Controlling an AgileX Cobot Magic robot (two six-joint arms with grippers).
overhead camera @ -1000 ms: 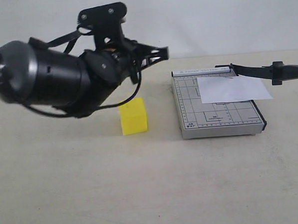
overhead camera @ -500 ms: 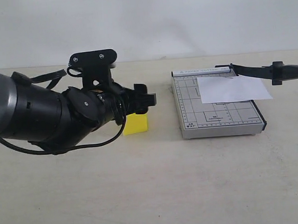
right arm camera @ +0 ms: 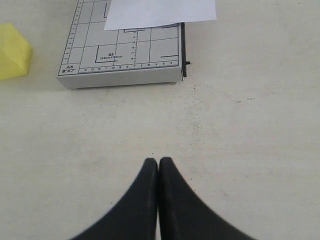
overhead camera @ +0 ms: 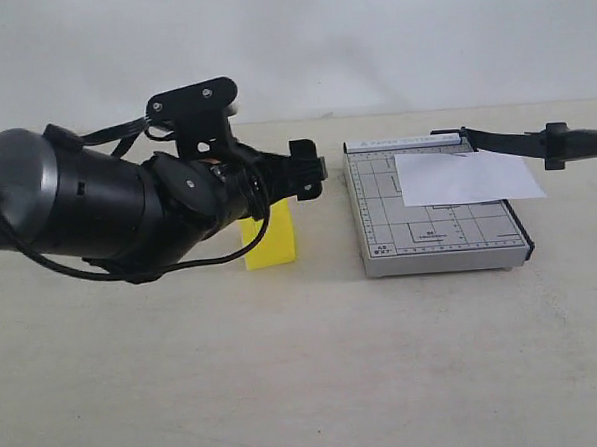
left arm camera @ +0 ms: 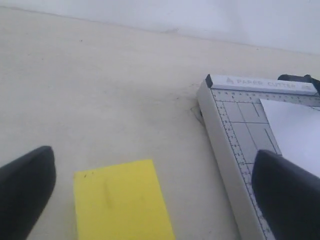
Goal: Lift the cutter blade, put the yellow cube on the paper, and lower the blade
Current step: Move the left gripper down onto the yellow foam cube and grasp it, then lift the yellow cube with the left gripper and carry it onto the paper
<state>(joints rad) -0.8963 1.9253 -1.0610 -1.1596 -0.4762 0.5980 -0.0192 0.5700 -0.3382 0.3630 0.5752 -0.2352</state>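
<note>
My left claw [overhead camera: 309, 175] is spread wide and grips nothing. Its two fingers [left arm camera: 26, 185] are blunt, matte black wedges with rounded tips. The yellow cube [left arm camera: 121, 201] sits on the table between them, with bare table showing on either side of it, so neither finger touches it. The cube is bright, smooth and sharp-edged, with one faint scratch on its upper face. From the exterior view, my claw hangs over the cube's top edge and my bulky, glossy black wrist hides its left corner.

My right claw [right arm camera: 158, 166] is clenched on nothing. Its two tapered black fingers are pressed flat together into a single point above the table [right arm camera: 240, 150], well short of the trimmer.

Just beside the cube, apart from it, lies the trimmer base [overhead camera: 431, 239], a flat grey slab printed with a ruled grid and scale marks, with a black strip along its far side. The paper [overhead camera: 464, 177] is a plain white rectangle lying flat on the hinge end of the base, and one end overhangs the strip side. The cutter blade [overhead camera: 504, 140] is a thin black bar lifted off the base. It reaches out from its hinge to a thick, rounded black handle [overhead camera: 578, 144]. The table is pale cream, matte and lightly speckled.
</note>
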